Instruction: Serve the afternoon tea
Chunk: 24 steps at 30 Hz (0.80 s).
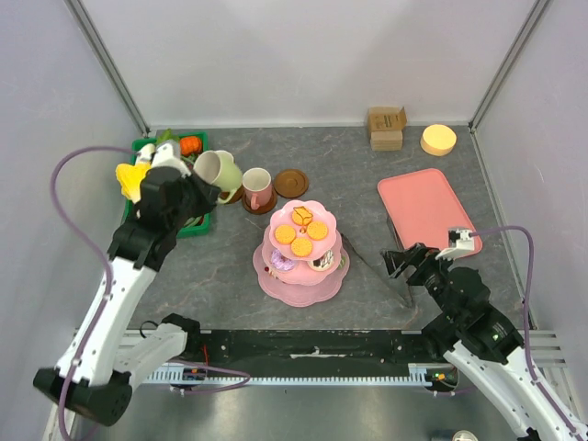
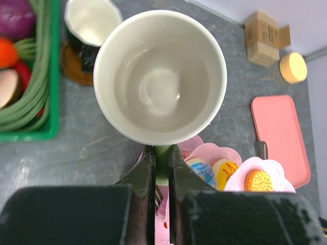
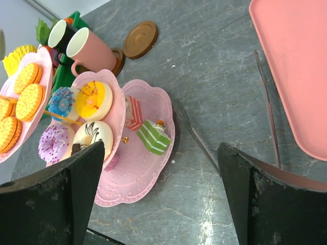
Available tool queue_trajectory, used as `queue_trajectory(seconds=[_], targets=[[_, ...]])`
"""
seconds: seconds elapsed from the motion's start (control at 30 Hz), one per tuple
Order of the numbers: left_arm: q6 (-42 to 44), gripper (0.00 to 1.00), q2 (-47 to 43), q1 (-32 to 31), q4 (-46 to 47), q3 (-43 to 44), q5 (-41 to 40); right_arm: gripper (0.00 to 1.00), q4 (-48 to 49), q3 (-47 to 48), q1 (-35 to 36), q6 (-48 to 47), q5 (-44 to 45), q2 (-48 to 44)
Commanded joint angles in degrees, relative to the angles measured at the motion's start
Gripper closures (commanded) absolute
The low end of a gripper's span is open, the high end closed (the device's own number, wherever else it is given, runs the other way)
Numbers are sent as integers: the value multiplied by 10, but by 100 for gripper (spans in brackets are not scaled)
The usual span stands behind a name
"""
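- Black-fingered left gripper: jaws pinched tight on the green handle of the pale ceramic mug, which is held tilted at the far left, between the green plastic crate and the pink mug.
- Right gripper: jaws spread wide and holding nothing, to the near right of the pink tiered stand.
- Orange round biscuits lie on the stand's top tier, and a purple donut on the middle one.
- Bare brown round saucer lies beyond the stand, just right of the pink mug.
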Motion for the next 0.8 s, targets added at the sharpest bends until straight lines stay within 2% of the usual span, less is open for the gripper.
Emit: queue_trajectory(seconds=[0.0, 0.17, 0.53, 0.77], targets=[[122, 98, 83, -11, 160, 79, 106, 2, -12, 14, 0, 18, 53, -15], [177, 98, 172, -26, 205, 114, 114, 2, -19, 16, 1, 26, 79, -25], [241, 98, 299, -35, 212, 226, 151, 2, -43, 23, 2, 48, 101, -16], [308, 98, 460, -51, 147, 366, 198, 2, -47, 23, 1, 54, 111, -12]])
